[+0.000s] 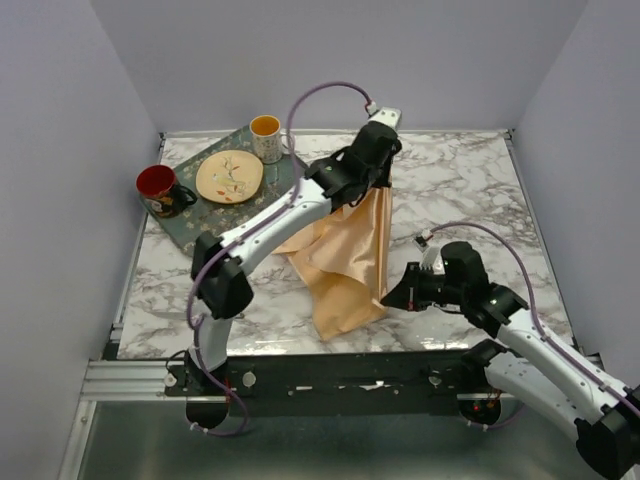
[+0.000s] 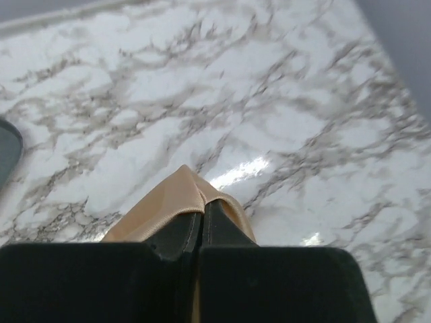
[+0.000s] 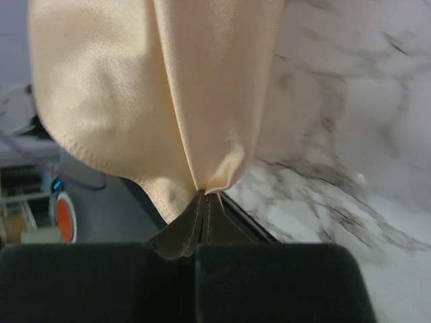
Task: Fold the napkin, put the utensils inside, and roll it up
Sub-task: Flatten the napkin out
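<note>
The peach-tan napkin hangs in folds from my left gripper, which is raised above the middle of the marble table and shut on its top corner. The left wrist view shows the cloth wrapped over the closed fingertips of that gripper. My right gripper is shut on the napkin's lower right edge, low over the table. In the right wrist view the cloth bunches into that gripper's closed tips. I cannot make out the utensils clearly; the left arm may hide them.
A dark patterned placemat at the back left carries a red mug, a cream floral plate and a white mug with an orange inside. The table's front rail lies just beyond the napkin's lower end.
</note>
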Motion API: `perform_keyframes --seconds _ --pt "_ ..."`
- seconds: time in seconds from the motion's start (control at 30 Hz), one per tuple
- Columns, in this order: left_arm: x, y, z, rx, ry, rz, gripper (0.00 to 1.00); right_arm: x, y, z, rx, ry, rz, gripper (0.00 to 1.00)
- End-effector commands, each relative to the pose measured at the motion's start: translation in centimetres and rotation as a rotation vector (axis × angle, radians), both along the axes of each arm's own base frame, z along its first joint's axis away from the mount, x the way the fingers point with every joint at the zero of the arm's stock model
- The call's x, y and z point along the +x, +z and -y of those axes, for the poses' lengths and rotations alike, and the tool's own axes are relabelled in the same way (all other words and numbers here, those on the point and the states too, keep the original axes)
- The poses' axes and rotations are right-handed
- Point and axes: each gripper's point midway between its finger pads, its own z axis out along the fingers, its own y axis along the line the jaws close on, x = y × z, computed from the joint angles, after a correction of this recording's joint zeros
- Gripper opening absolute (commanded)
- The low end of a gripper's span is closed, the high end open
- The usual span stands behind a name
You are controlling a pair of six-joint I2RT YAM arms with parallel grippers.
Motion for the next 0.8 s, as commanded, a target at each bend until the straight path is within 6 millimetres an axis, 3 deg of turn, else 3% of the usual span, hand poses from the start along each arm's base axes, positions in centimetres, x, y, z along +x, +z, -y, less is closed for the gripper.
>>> perform_keyframes --seconds 0.0,0.03,0.07,0.1,0.17,0.2,0.23,0.27,0.3,0.33,0.37,0.4,0.43,0.47,0.5,0.53,0.57,0.6,0.63,0.67,0.73,0.77 --pt "4.6 -7.0 2.4 0.15 0.034 -0.048 0.17 2.2 -8.4 6.1 -0.298 -0.406 -0.251 0.02" --pt "5.0 -8.0 2.9 0.167 0.029 -0.062 0.26 3.7 -9.0 8.4 -0.377 -0.532 -0.23 0.06" --pt "5.5 -7.7 2.9 0.159 0.032 -0.06 0.36 5.0 -9.1 10.6 -0.415 -0.633 -0.237 0.1" --pt "5.1 -6.7 2.7 0.118 0.039 -0.068 0.6 5.8 -8.4 11.8 -0.44 -0.676 -0.225 0.19" --pt "4.3 -5.6 2.0 0.102 0.027 -0.067 0.88 7.5 -7.6 14.6 -0.456 -0.793 -0.205 0.34" --pt "3.2 -3.2 1.7 0.076 -0.01 -0.05 0.99 8.4 -6.2 14.9 -0.445 -0.817 -0.174 0.54" --pt "2.5 -2.1 1.2 0.06 -0.02 -0.046 0.99 9.1 -5.3 15.1 -0.439 -0.829 -0.151 0.66" --pt "1.5 -3.1 0.3 0.082 -0.024 -0.074 0.99 9.6 -5.0 14.4 -0.428 -0.787 -0.144 0.71" --pt "0.2 -0.2 -1.0 0.05 -0.03 -0.036 0.99 10.4 -4.5 13.4 -0.419 -0.696 -0.094 0.72" --pt "-0.7 0.2 -1.7 0.053 -0.045 -0.036 0.99 11.0 -3.3 12.3 -0.385 -0.642 -0.08 0.73" --pt "-1.5 -1.7 -2.9 0.097 -0.042 -0.065 0.99 11.1 -4.5 11.5 -0.421 -0.584 -0.114 0.73" --pt "-2.2 0.2 -4.9 0.079 -0.021 -0.038 0.99 11.1 -4.6 10.7 -0.458 -0.512 -0.089 0.73" --pt "-2.5 -0.1 -6.1 0.083 -0.008 -0.046 0.97 10.9 -4.8 10.0 -0.482 -0.472 -0.096 0.73" --pt "-3.2 -2.8 -7.7 0.128 0.008 -0.096 0.96 10.8 -5.1 9.2 -0.509 -0.443 -0.1 0.73" --pt "-3.8 -1.9 -9.3 0.112 0.025 -0.08 0.93 10.7 -5.9 8.7 -0.504 -0.43 -0.132 0.74" --pt "-3.9 -2.5 -10.7 0.122 0.047 -0.09 0.9 10.5 -6.4 8.2 -0.484 -0.419 -0.157 0.74" --pt "-4.6 -5.2 -12.2 0.174 0.071 -0.129 0.88 9.6 -7.2 7.5 -0.457 -0.393 -0.194 0.73" --pt "-5.2 -4.9 -13.2 0.161 0.088 -0.117 0.85 10.2 -7.1 6.4 -0.396 -0.39 -0.189 0.67" --pt "-5.5 -5.7 -13.8 0.163 0.099 -0.131 0.84 9.9 -7.4 5.6 -0.356 -0.375 -0.21 0.64" --pt "-6.4 -7.9 -14.2 0.168 0.096 -0.179 0.83 9.5 -7.4 4.5 -0.3 -0.344 -0.235 0.61" --pt "-7.2 -9.0 -13.9 0.14 0.076 -0.213 0.81 9.6 -8.4 4.2 -0.288 -0.357 -0.281 0.46" --pt "-7.7 -10.4 -13.9 0.147 0.069 -0.25 0.8 9.7 -8.9 4.6 -0.309 -0.384 -0.288 0.46"
